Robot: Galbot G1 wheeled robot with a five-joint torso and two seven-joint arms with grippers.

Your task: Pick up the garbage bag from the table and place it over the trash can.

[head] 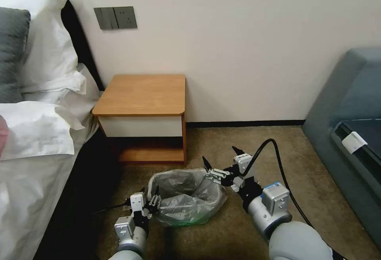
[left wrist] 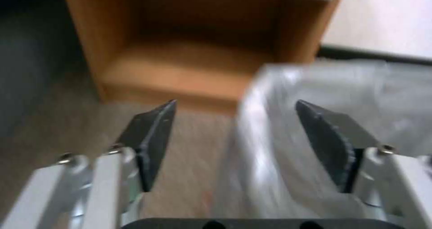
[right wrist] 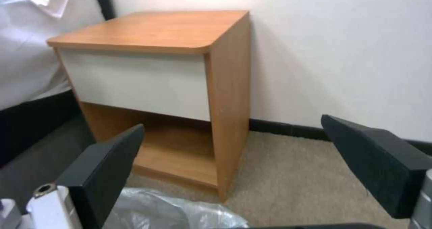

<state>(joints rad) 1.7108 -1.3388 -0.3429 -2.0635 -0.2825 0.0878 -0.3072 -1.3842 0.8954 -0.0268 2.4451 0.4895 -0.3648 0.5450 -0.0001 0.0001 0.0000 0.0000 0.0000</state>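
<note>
Both hands released: your left hand straddles the garbage bag draped over the trash can; right hand hovers beside its far rim. Smooth edges downward gently.

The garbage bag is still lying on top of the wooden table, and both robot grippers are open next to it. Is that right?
Not quite. The garbage bag is not on the table. It sits on the carpet in front of it, opened up like a bin liner, as the head view shows. The rest holds: the left gripper and the right gripper are both open beside it.
</note>
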